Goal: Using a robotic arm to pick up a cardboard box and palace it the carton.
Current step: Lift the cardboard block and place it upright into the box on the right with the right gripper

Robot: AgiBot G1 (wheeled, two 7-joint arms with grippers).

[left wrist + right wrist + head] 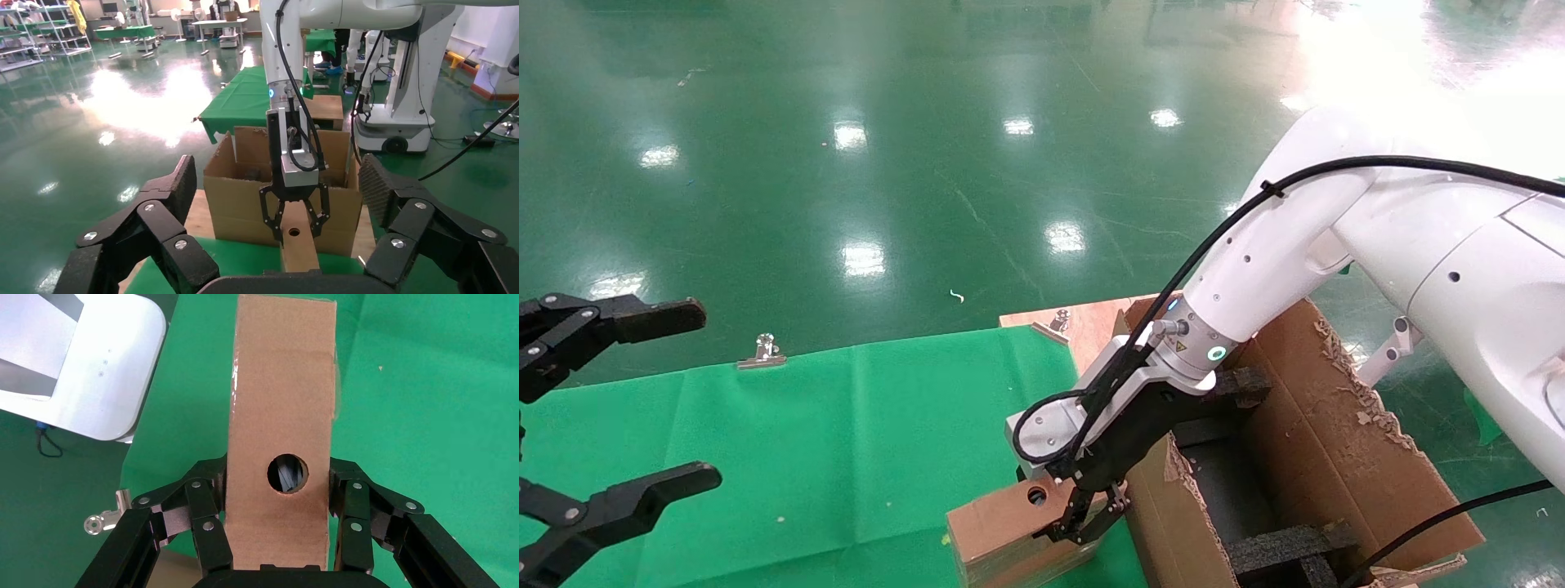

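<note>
My right robotic arm (1279, 253) reaches down over the table's front right. Its gripper (1081, 523) is shut on the cardboard box (993, 527), a narrow brown box with a round hole, held on edge just left of the carton (1336, 441). In the right wrist view the fingers (211, 502) press both sides of the box (284, 386) beside the hole. The left wrist view shows that gripper (295, 223) on the box (300, 248) in front of the carton (238, 196). I cannot tell whether the box touches the cloth. My left gripper (625, 400) is open and empty at the far left.
A green cloth (805, 441) covers the table, held by metal clips (761, 353). A wooden board (1091, 322) lies under the carton. Black foam blocks (1287, 545) sit inside the carton, whose flaps have ragged edges (1361, 392). Shiny green floor lies beyond.
</note>
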